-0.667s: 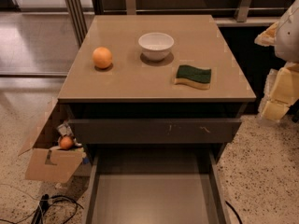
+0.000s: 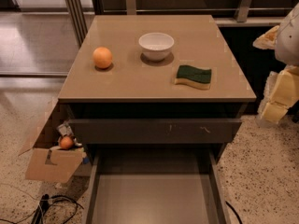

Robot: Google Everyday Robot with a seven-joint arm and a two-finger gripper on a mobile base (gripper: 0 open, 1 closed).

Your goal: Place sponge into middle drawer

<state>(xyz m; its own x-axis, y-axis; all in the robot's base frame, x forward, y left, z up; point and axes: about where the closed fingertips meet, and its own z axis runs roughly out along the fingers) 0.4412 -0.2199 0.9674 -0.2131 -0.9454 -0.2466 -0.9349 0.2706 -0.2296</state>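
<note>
Unmoved since the earlier frame: every item on the worktop [image 2: 135, 85], and the gripper too.

Camera view, contents:
- sponge [image 2: 193, 76] – lying flat on the worktop, green side up, near the front right corner, right of and nearer than the white bowl [image 2: 156, 45].
- orange [image 2: 102, 58] – on the left side, well apart from the sponge.
- gripper [image 2: 279, 94] – pale, at the right edge, beside the cabinet and above worktop level; open or closed cannot be told; not touching the sponge.
- scratched dark drawer front [image 2: 154, 130] – under the worktop.
- middle drawer [image 2: 149, 199] – pulled out below it, grey floor showing.
- cardboard box [image 2: 51, 164] – on the floor, left.
</note>
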